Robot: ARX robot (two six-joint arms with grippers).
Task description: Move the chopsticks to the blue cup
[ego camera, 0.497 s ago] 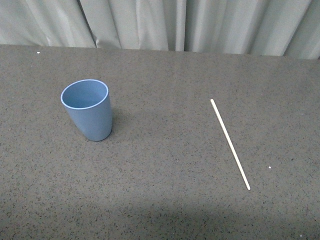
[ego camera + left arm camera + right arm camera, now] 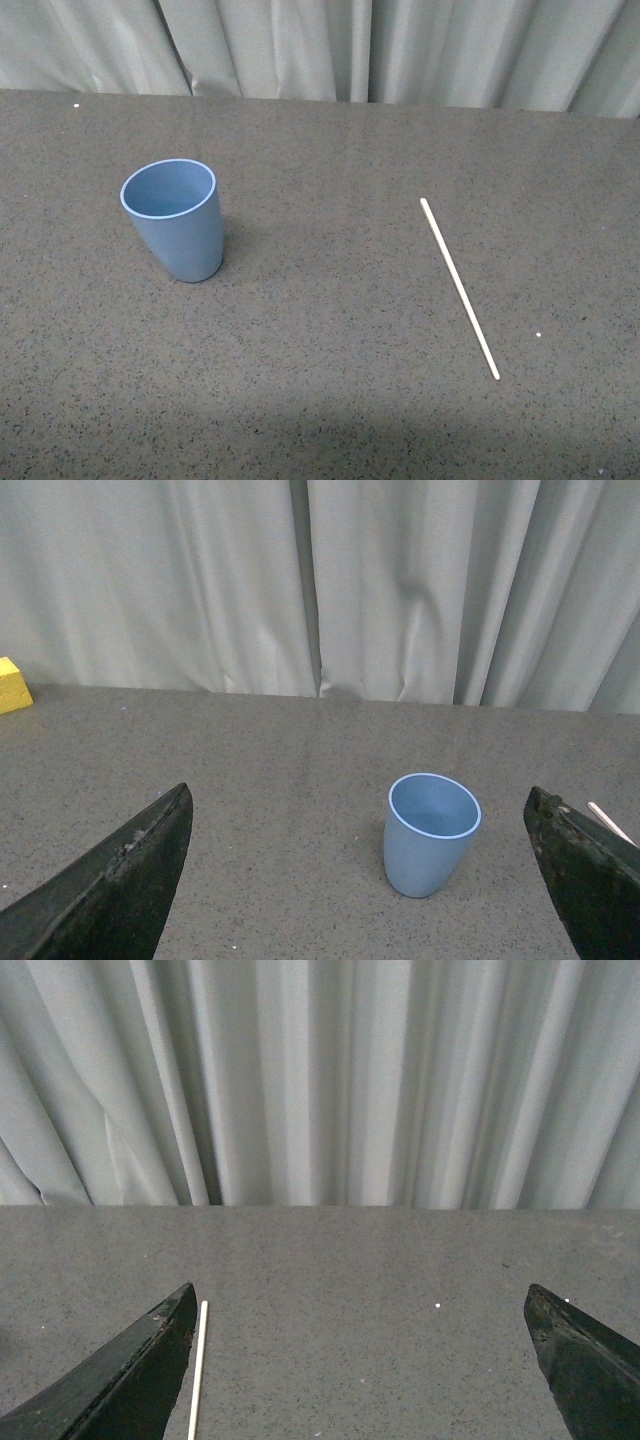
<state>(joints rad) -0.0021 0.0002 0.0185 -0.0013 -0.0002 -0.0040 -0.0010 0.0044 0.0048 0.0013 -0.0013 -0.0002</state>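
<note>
Well, nearest to me are my own claws. My left gripper (image 2: 357,790) has its two dark fingers spread wide with nothing between them. My right gripper (image 2: 359,1287) is spread just as wide and holds nothing either (neither arm shows in the front view). Both look out over the dark grey speckled tabletop (image 2: 320,400).

On my right side, the long, thin, cream-white chopstick (image 2: 460,289) lies flat on that top. It slants: its near end sits further right and its far end leans toward the middle. The right wrist view catches the same stick (image 2: 197,1370) on the table close by one dark finger. They do not touch; the finger is well above it.

Further back, on my left, the plain light-blue plastic tumbler (image 2: 180,235) stands upright with its mouth open upward, well apart from the stick. In the left wrist view the tumbler (image 2: 428,840) stands ahead of my spread fingers, clear of both.

Beyond it, a small yellow block (image 2: 12,685) rests at the table's far edge. A pale grey pleated curtain (image 2: 300,50) closes off the back.
</note>
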